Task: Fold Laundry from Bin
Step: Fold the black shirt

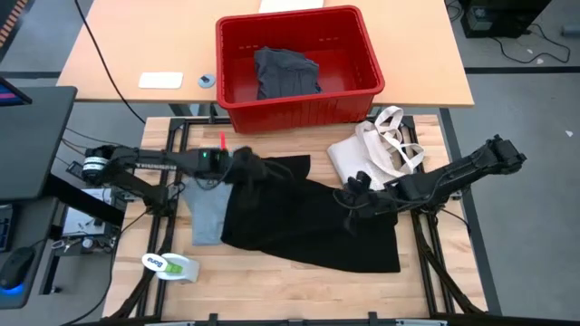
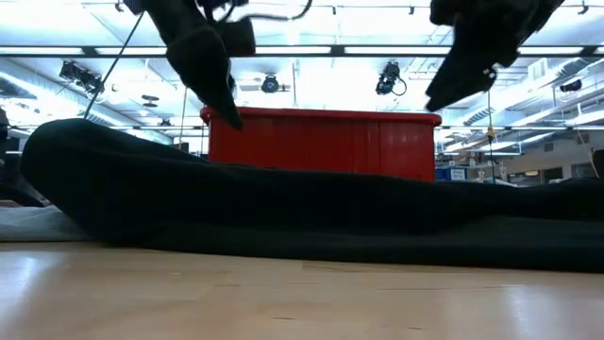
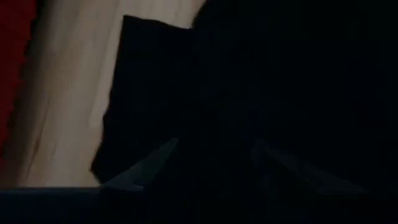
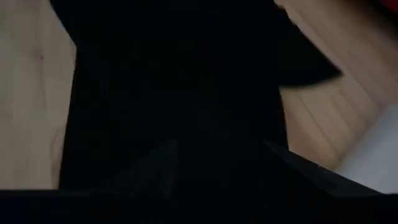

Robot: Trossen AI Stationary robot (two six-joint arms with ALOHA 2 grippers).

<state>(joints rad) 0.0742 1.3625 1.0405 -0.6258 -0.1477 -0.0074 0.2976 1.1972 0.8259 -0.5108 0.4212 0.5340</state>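
A large black garment (image 1: 313, 217) lies spread flat across the middle of the wooden table. A light grey T-shirt (image 1: 207, 213) lies partly under its left edge. The red bin (image 1: 299, 68) stands beyond the table's far edge with a dark grey garment (image 1: 285, 72) in it. My left gripper (image 1: 263, 170) hangs open over the black garment's far left corner. My right gripper (image 1: 349, 195) hangs open over its right part. In the low view both grippers (image 2: 226, 109) (image 2: 442, 94) stand clear above the cloth. Each wrist view (image 3: 214, 168) (image 4: 224, 162) shows open fingers over black cloth.
A cream tote bag (image 1: 381, 149) lies at the table's far right, beside the black garment. A white and green object (image 1: 172, 265) sits near the front left corner. A white pad (image 1: 160, 80) and a small roll (image 1: 207, 80) lie on the far table left of the bin.
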